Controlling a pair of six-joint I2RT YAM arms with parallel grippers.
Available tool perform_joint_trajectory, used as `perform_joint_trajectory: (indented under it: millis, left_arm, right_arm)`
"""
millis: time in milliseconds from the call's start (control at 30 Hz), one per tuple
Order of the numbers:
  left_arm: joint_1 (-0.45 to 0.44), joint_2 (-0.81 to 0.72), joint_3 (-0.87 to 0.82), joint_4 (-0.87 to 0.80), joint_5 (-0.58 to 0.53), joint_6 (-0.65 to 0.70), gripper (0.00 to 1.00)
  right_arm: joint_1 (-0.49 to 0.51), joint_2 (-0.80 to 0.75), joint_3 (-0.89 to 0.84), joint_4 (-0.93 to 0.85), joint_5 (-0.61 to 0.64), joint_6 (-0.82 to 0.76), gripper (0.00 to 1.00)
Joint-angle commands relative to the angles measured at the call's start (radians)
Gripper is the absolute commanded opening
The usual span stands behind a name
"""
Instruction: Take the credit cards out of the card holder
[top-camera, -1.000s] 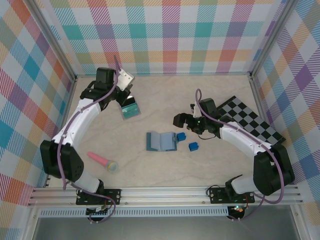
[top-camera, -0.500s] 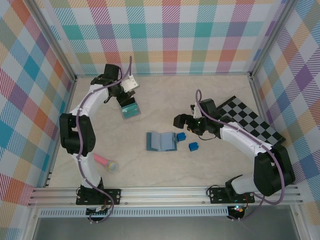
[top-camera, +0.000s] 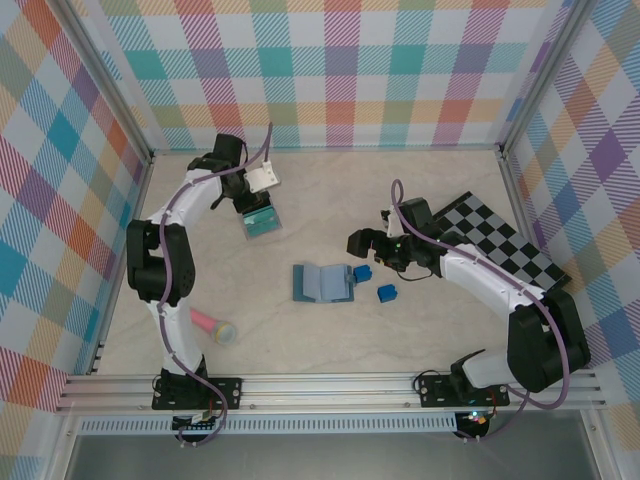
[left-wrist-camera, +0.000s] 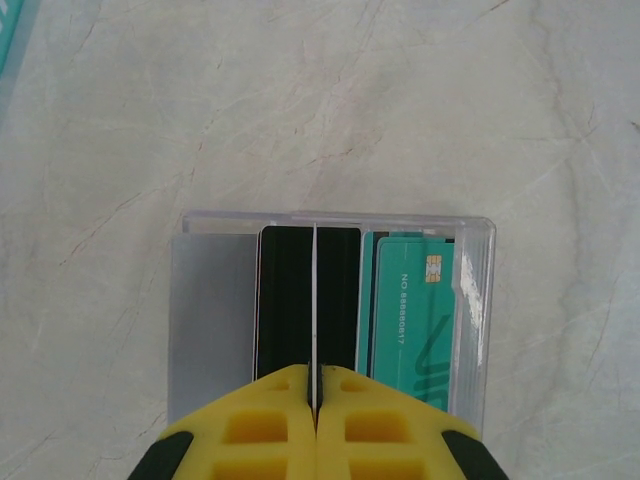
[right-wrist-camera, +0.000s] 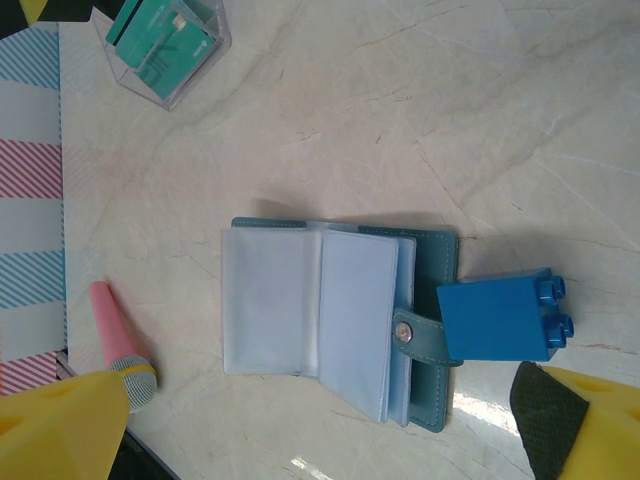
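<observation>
Pale marbled tabletop with the card holder (right-wrist-camera: 320, 310) lying open at centre.
Left gripper (top-camera: 250, 204), jaws pressed together, hangs over a clear box (left-wrist-camera: 480, 300) containing a teal credit card (left-wrist-camera: 415, 300); whether it pinches anything cannot be told. Right gripper (right-wrist-camera: 318, 400), jaws spread wide, hovers above the holder; a blue cube (right-wrist-camera: 495, 320) sits beside its strap.
</observation>
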Motion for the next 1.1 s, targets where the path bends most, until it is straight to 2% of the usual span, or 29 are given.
perform_joint_trajectory:
  millis: [0,433,567,767,933,1067]
  left_arm:
    - [0.008,0.031,0.033,-0.038,-0.020,0.036,0.00]
    - [0.008,0.090,0.063,-0.029,-0.070,0.019,0.01]
    - [0.008,0.091,0.066,-0.004,-0.076,-0.003,0.11]
    - [0.008,0.092,0.073,0.027,-0.093,-0.030,0.21]
    - [0.008,0.071,0.072,0.076,-0.093,-0.084,0.23]
    - [0.007,0.015,0.064,0.136,-0.052,-0.179,0.24]
  right_arm:
    - [-0.007,-0.025,-0.003,-0.014,-0.009,0.009,1.00]
    - [-0.006,-0.035,-0.005,-0.026,-0.005,0.009,1.00]
    - [-0.007,-0.032,-0.002,-0.024,-0.007,0.009,1.00]
    - [-0.007,-0.027,0.001,-0.021,-0.012,0.009,1.00]
    - [-0.005,-0.025,0.001,-0.024,-0.009,0.011,1.00]
    - [-0.001,-0.024,0.003,-0.029,-0.001,0.011,1.00]
